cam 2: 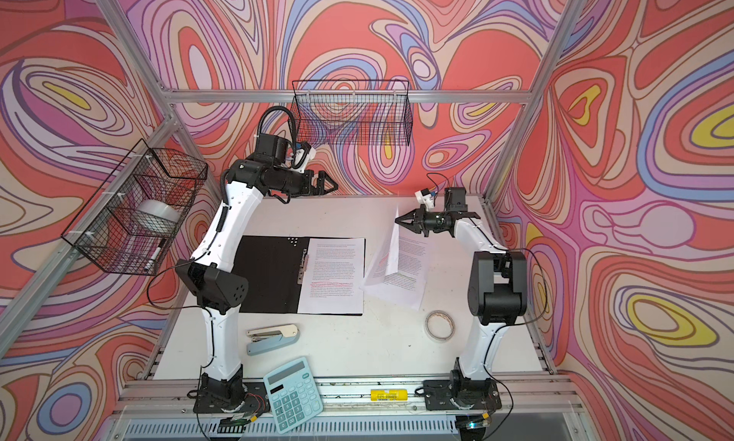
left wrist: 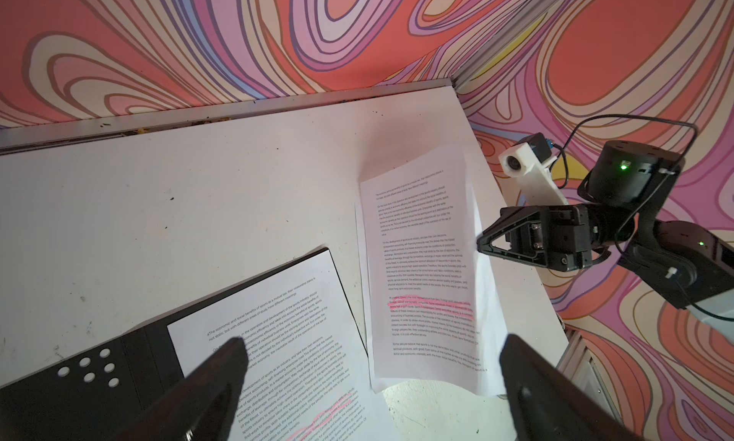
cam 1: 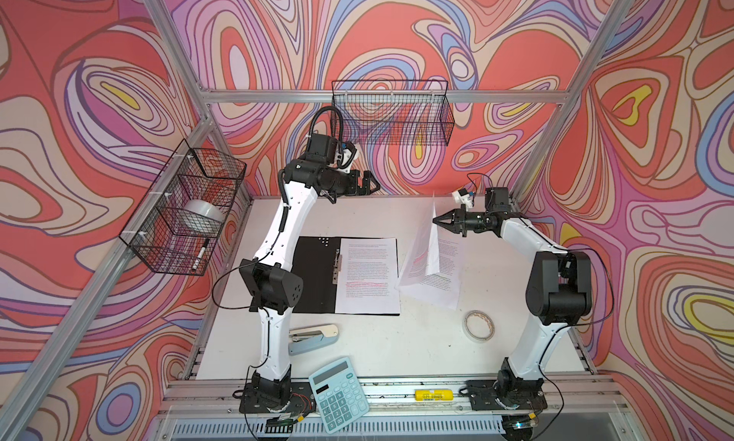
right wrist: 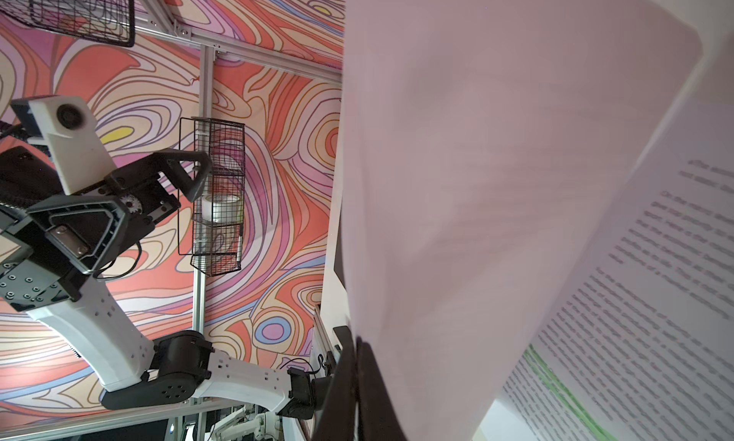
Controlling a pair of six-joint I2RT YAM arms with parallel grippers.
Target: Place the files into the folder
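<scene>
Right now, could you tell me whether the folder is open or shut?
Open: the folder lies flat, black inside up, metal spine clip exposed, printed paper on one half.

Blurred, unreadable print across the lifted sheet [right wrist: 496, 180]

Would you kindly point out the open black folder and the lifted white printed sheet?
open black folder [cam 1: 315, 276], in a top view, bare left inside cover.
lifted white printed sheet [cam 1: 421, 260], in a top view, pink-highlighted middle.

one folder [cam 1: 313, 276], three printed sheets [cam 1: 367, 276] [cam 1: 423, 252] [cam 1: 445, 284] in sight, perhaps more stacked beneath; two wire baskets [cam 1: 182, 208] [cam 1: 393, 113], two tape rolls [cam 1: 204, 216] [cam 1: 479, 325], one stapler [cam 1: 313, 337], one calculator [cam 1: 338, 393], one marker [cam 1: 200, 254].
</scene>
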